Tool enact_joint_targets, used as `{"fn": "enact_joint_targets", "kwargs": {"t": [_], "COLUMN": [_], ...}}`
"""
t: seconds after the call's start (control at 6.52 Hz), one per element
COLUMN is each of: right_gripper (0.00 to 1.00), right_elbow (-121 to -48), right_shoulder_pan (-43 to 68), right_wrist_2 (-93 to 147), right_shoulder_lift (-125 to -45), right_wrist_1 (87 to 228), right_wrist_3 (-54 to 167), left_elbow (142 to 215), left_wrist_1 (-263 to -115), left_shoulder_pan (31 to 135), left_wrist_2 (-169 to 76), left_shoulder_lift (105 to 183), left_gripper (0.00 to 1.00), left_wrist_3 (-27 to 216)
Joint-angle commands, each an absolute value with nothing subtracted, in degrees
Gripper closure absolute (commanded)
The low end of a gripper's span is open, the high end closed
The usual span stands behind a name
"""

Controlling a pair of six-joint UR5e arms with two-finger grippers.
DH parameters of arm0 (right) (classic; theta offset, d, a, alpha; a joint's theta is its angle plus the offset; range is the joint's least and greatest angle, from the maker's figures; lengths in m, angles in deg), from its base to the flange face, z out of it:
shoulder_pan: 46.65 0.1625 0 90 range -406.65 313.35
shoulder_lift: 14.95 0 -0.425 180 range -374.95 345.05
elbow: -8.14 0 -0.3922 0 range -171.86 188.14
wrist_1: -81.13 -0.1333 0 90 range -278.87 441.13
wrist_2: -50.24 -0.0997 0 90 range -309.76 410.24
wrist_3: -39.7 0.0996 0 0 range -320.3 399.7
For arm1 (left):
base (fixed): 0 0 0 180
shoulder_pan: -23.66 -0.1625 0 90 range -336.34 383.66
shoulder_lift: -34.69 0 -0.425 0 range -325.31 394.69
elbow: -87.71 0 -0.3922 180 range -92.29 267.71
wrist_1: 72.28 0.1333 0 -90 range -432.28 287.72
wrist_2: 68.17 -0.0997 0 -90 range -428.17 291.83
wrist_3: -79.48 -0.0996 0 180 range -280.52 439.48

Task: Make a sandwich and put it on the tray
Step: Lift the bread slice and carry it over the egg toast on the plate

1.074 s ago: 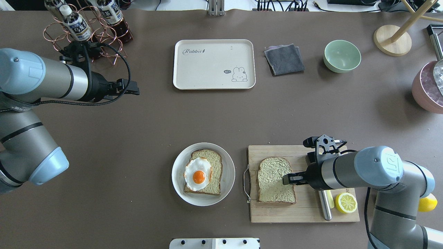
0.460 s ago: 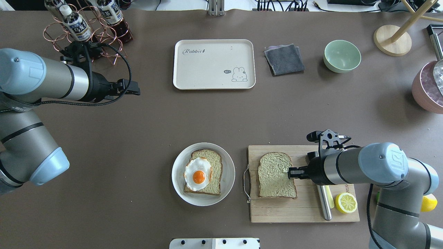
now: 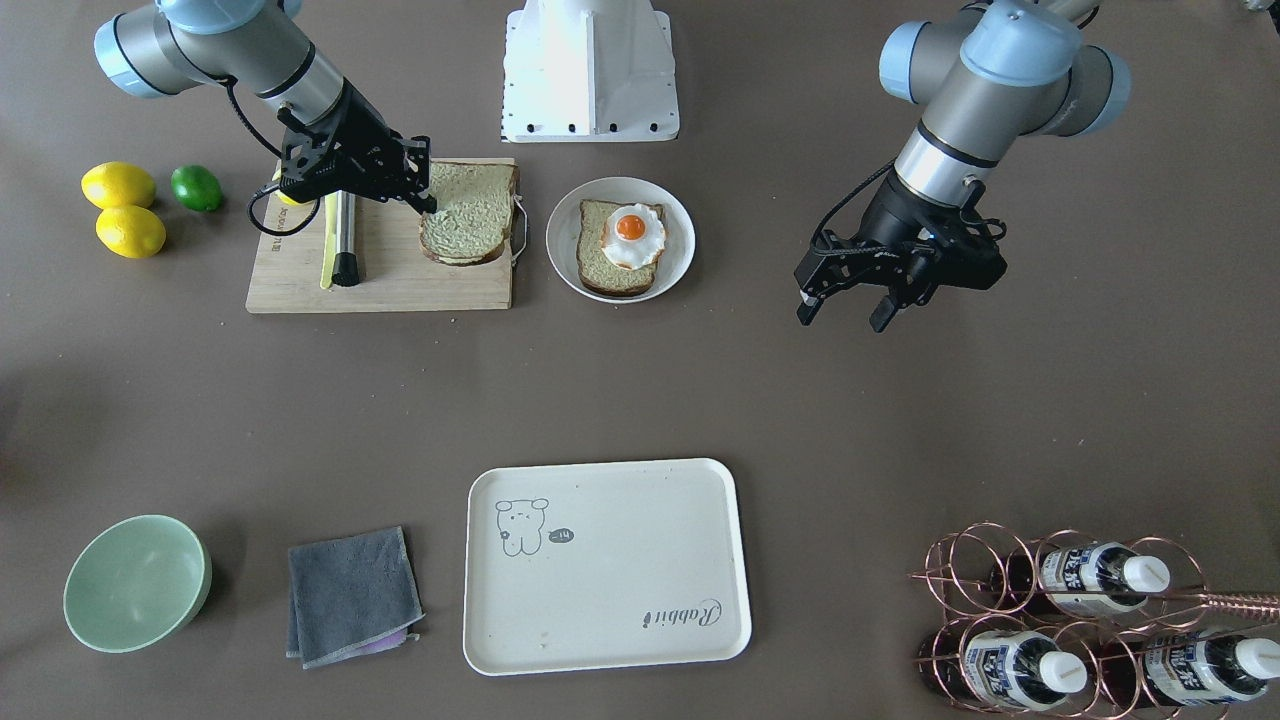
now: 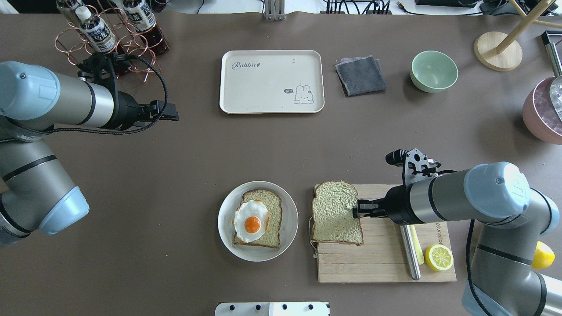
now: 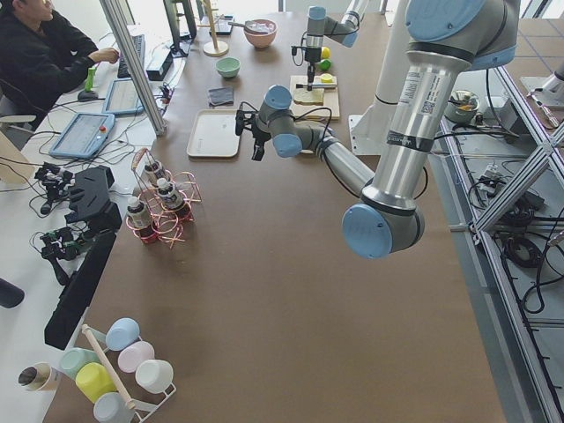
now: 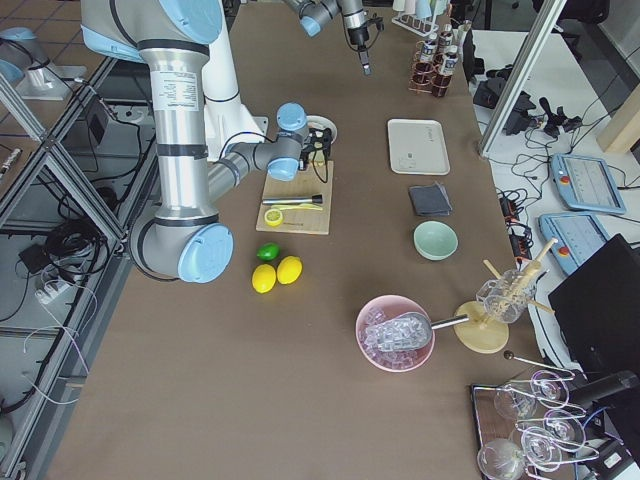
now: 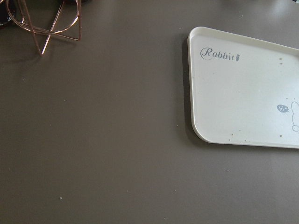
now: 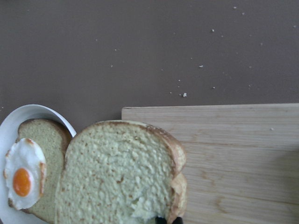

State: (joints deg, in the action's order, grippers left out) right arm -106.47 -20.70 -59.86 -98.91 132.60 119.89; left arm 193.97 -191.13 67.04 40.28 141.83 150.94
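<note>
Bread slice (image 4: pixel 334 213) seems gripped by right tool (image 4: pixel 355 210), barely visible in wrist view.

The right arm reaches in from the table's right edge with its forearm almost level. The right gripper (image 4: pixel 356 209) is pinched on the edge of a bread slice (image 4: pixel 336 213). The left arm is stretched above the table's left side, and the left gripper (image 3: pixel 842 312) has its fingers apart, holding nothing.
</note>
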Motion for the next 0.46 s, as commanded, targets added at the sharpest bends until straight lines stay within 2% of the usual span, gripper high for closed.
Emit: {"fn": "enact_joint_targets", "kwargs": {"t": [0.0,0.31], "right_gripper": [1.00,1.00], "right_elbow": [-103.3,-101.3], "right_shoulder_pan": [-20.5,-24.0], "right_wrist_2": [-60.1,-55.0], "right_shoulder_lift": [-91.8,-81.7], "right_wrist_1": [133.2,144.3], "right_wrist_3": [120.1,120.1], "left_elbow": [193.4,192.8], "left_wrist_1": [-191.3,-191.4], "left_shoulder_pan": [67.0,66.4], "left_wrist_2": [40.3,40.3], "left_shoulder_lift": [141.8,141.8], "left_gripper": [0.03,0.03], "left_wrist_3": [150.9,150.9]}}
